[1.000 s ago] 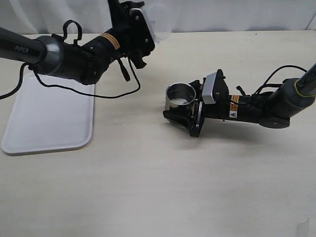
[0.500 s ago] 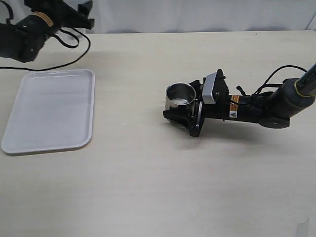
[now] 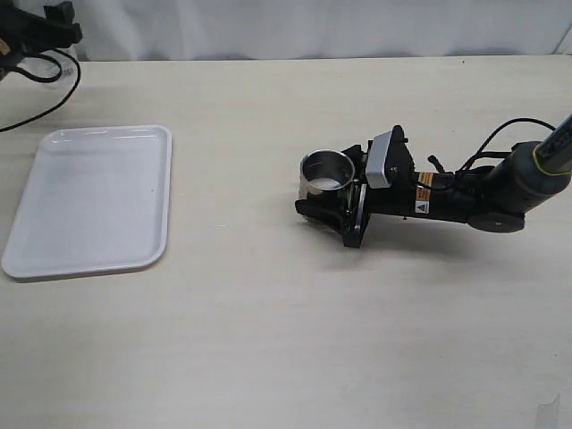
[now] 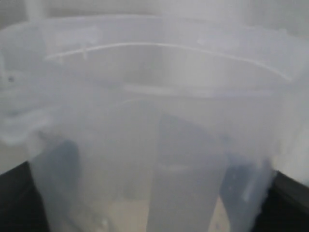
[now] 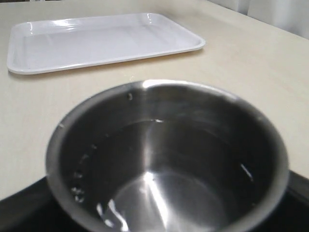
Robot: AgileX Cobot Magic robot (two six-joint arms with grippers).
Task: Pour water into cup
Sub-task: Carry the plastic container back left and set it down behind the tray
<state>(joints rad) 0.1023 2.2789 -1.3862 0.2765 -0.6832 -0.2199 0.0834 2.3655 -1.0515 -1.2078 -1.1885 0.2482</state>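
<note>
Table: your workspace is a pale, flat table top [image 3: 268, 340] with a white curtain [image 3: 357, 27] along the back.
Cup: the steel cup [image 3: 326, 172] stands upright on the table. It is the thing to place all the rest by.
Water: a little clear water [image 5: 164, 193] sits in the bottom of the cup. You can tell by the shiny ripples and by the drops on the inside wall.
Right gripper: your right gripper [image 3: 323, 181] is closed around the cup, with one black finger on each side, pressed to the wall.
Right arm: your right arm [image 3: 465, 197] lies low over the table and stretches away from the cup to the side. A black cable [image 3: 500, 134] loops up from it.
Tray: a white plastic tray [image 3: 89, 201] lies flat on the table. It is well apart from the cup, on your left arm's side.
Left arm: only a small black bit of your left arm [image 3: 27, 40] shows. It is far from the cup, past the tray's back edge, in the corner.
Left gripper: your left gripper [image 4: 154, 193] pinches a clear plastic beaker [image 4: 154, 96]. Dark fingers show at both sides of it.
Beaker: it fills the left wrist view and looks blurry. You cannot tell if it has water in it.
</note>
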